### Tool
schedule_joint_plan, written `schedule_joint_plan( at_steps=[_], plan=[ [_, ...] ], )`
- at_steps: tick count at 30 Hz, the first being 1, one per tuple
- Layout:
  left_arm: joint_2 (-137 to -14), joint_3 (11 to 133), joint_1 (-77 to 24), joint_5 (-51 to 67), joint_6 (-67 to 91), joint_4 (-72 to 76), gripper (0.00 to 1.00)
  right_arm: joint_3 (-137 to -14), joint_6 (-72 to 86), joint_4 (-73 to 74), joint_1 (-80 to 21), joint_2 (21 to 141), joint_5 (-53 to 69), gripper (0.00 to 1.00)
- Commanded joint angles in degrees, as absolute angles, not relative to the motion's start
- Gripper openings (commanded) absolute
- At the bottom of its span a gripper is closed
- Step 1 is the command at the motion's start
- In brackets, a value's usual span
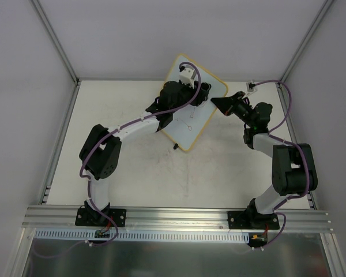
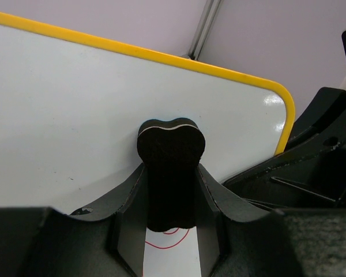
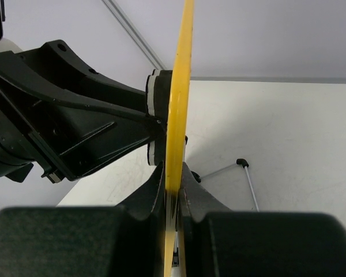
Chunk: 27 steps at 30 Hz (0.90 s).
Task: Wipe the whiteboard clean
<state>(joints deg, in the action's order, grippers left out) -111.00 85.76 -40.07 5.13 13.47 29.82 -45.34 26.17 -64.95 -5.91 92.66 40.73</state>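
The whiteboard, white with a yellow-orange frame, stands tilted at the back middle of the table. My left gripper is shut on a black eraser, whose end presses against the white face. A thin red doodle shows on the board just below the eraser, between the fingers. My right gripper is shut on the board's yellow edge, which I see end-on there. In the top view the right gripper sits at the board's right side. A faint loop mark lies mid-board.
A thin wire leg with a black foot sticks out behind the board; another black foot rests on the white table. Grey walls and aluminium posts close in the back and sides. A metal rail runs along the near edge.
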Motion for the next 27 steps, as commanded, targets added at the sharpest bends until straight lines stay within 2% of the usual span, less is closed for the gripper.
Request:
schedule_joint_plan(
  at_steps=[1, 21, 27],
  plan=[
    [-113.73, 82.09, -42.45, 10.99, 10.64, 25.93, 0.00, -46.67, 23.64, -68.99, -8.53, 92.81, 50.89, 0.00],
    [-104.50, 62.23, -43.51, 3.08, 9.40, 25.31, 0.00, -46.58, 23.82, -68.99, -8.61, 92.46, 50.89, 0.00],
    [-105.46, 65.99, -42.72, 3.25, 10.37, 24.27, 0.00, -46.49, 23.82, -68.91, -8.53, 92.11, 50.98, 0.00]
  ],
)
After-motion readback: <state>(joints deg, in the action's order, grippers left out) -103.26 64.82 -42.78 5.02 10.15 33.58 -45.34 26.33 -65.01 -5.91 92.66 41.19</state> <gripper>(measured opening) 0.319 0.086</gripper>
